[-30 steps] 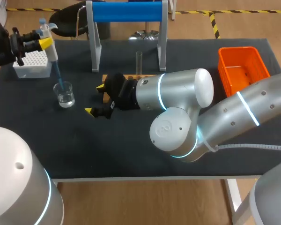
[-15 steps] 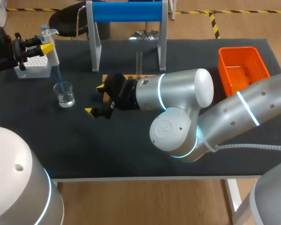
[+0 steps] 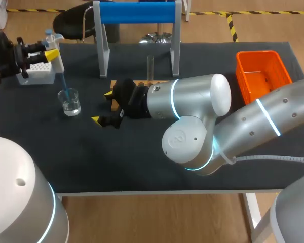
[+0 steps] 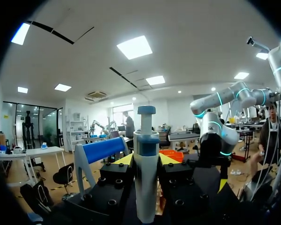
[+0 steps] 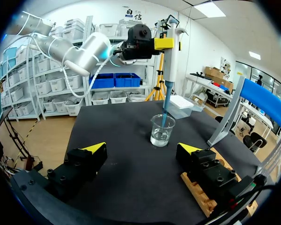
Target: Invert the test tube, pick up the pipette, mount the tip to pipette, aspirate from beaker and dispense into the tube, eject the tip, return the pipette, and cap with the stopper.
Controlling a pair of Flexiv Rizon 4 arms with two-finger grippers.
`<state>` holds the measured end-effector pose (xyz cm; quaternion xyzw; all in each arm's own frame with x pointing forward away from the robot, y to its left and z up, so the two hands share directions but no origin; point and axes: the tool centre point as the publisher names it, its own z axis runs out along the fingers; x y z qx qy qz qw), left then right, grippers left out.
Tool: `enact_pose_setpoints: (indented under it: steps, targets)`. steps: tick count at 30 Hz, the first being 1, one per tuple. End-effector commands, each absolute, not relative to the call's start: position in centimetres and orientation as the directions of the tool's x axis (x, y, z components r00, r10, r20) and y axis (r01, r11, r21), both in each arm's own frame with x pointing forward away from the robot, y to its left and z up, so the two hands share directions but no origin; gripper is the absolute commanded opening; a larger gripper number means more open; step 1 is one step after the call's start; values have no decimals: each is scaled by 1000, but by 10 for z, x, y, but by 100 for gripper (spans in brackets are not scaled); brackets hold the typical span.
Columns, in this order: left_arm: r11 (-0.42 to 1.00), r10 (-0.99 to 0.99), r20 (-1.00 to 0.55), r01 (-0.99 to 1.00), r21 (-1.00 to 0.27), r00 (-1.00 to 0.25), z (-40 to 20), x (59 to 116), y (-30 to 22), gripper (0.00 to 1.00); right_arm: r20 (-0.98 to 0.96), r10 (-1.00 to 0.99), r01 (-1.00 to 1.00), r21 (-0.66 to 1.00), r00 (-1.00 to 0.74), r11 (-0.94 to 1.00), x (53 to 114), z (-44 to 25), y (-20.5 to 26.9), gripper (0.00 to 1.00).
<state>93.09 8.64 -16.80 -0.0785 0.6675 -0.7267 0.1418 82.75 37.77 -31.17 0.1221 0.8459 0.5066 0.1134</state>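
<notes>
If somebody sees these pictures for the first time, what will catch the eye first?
First comes the big silver right arm lying across the table's middle, its right end effector open and holding nothing. Next, at the far left, the left end effector holds a pipette with its blue tip down in the beaker. The orange basket at the far right also stands out.

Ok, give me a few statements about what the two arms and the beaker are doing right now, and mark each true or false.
The left gripper is shut on the pipette. True.
The pipette's blue tip reaches into the beaker. True.
The right gripper holds the test tube. False: it is open and empty; the test tube stands in the wooden rack.
The beaker lies on its side. False: it stands upright with clear liquid in it.
</notes>
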Motion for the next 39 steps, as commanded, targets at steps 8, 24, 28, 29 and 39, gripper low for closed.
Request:
enact_pose_setpoints:
  steps: [8,24,28,29,39]
  targets:
    - [-77,-285,-62,87,-993,-956,-178,941,88,0,-68,321,93,883,-945,460,827,-310,377,100]
    - [-84,-273,-41,67,-994,-961,-187,945,90,0,-68,321,93,883,-945,460,827,-310,377,100]
    - [-85,-274,-39,64,-994,-961,-188,945,90,0,-68,321,93,883,-945,460,827,-310,377,100]
    - [-85,-274,-39,65,-994,-961,-188,945,90,0,-68,321,93,883,-945,460,827,-310,377,100]
    - [-86,-276,-31,57,-995,-961,-189,942,90,0,-68,321,93,883,-945,460,827,-310,377,100]
